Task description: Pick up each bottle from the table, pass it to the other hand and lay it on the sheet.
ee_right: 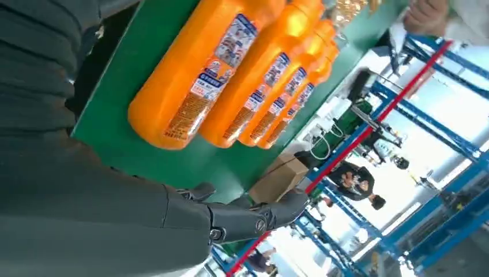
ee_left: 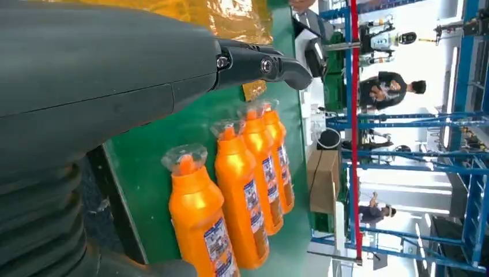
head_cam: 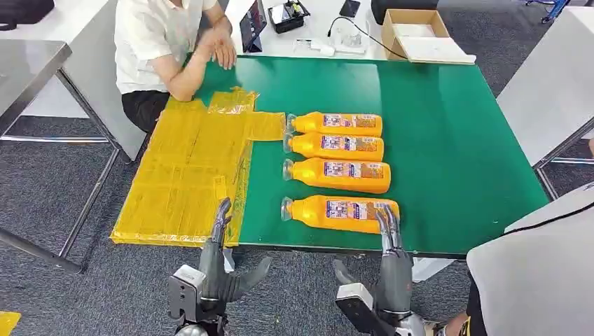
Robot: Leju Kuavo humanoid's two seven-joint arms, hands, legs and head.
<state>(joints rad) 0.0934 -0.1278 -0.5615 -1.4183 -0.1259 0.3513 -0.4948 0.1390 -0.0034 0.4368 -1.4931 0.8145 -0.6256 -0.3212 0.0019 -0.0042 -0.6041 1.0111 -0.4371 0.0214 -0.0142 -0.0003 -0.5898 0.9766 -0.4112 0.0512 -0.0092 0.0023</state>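
Note:
Several orange bottles lie on their sides in a row on the green table (head_cam: 448,140), caps toward the yellow sheet (head_cam: 189,171). The nearest bottle (head_cam: 341,213) (ee_left: 202,222) (ee_right: 190,86) lies by the front edge; another bottle (head_cam: 337,174) lies behind it, and the farthest bottle (head_cam: 336,124) is at the back of the row. My right hand (head_cam: 392,269) (ee_right: 242,222) hangs open just below the table's front edge, fingertips reaching up to the nearest bottle's base. My left hand (head_cam: 217,269) (ee_left: 254,63) is open below the sheet's near edge, holding nothing.
A person in a white shirt (head_cam: 157,42) sits at the far left corner, an elbow (head_cam: 220,49) resting by the sheet. A cardboard box (head_cam: 417,31) and a black device (head_cam: 287,15) stand beyond the table. Another person's clothing (head_cam: 539,280) is at the right.

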